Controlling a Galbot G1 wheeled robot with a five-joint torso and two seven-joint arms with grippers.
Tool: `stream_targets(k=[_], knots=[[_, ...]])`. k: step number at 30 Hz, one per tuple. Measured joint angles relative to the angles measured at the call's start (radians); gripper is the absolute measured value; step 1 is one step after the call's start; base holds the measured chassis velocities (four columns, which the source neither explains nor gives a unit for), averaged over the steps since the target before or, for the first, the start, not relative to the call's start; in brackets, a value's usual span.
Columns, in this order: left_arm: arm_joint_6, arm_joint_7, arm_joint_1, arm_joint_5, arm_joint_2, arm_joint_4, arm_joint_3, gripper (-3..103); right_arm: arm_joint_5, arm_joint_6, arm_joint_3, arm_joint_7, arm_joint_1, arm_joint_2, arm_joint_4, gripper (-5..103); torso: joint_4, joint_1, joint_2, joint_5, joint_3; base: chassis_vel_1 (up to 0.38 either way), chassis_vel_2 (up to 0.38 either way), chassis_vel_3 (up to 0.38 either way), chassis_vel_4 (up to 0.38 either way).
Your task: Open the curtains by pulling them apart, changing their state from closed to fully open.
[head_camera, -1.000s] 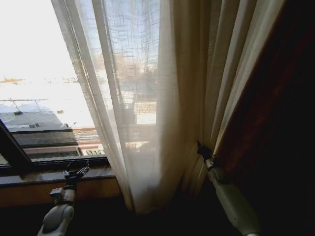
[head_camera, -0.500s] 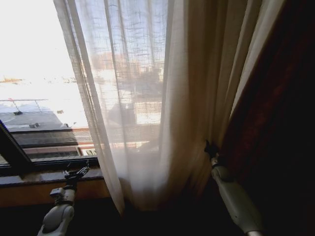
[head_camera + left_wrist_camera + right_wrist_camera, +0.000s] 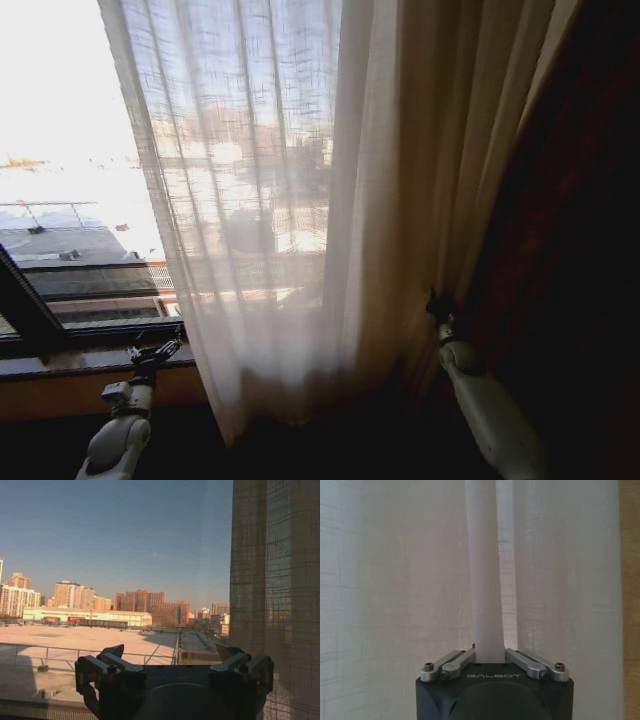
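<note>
**White arms, black grippers**

Both arms are glossy white shells ending in black grippers: left gripper (image 3: 155, 352), right gripper (image 3: 440, 305). The right gripper's body carries "GALBOT" lettering, silver linkage bars and dark screws.

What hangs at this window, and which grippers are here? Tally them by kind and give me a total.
Sheer curtain: 1
Dark drape: 1
Grippers: 2 (left gripper open near the sill; right gripper shut on the sheer curtain)
Total: 4
</note>
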Motion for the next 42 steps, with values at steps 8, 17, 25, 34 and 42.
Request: stream_targets(k=[8,17,25,34,42], knots=[[0.0,0.0,0.0,0.0,0.0,0.0,0.0,100,0.055,0.038,-0.024,-0.09,-0.079,0.002,0.098,30,0.0002,0.0,0.0,-0.0001,0.0,0.0,0.0,0.0,0.0],[0.0,0.0,0.0,0.0,0.0,0.0,0.0,100,0.063,0.051,-0.021,-0.098,-0.153,0.001,0.169,62,0.0001,0.0,0.0,-0.0001,0.0,0.0,0.0,0.0,0.0],[0.0,0.0,0.0,0.0,0.0,0.0,0.0,100,0.034,0.053,0.017,-0.114,-0.204,0.002,0.214,90,0.0,0.0,0.0,-0.0001,0.0,0.0,0.0,0.0,0.0],[0.0,0.0,0.0,0.0,0.0,0.0,0.0,100,0.009,0.062,0.029,-0.135,-0.225,0.006,0.225,100,0.0,0.0,0.0,-0.0001,0.0,0.014,0.007,-0.012,-0.004],[0.0,0.0,0.0,0.0,0.0,0.0,0.0,100,0.008,0.062,0.028,-0.137,-0.225,0.005,0.231,100,-0.0001,0.0,0.0,0.0001,0.0,0.128,0.093,-0.133,-0.104]])
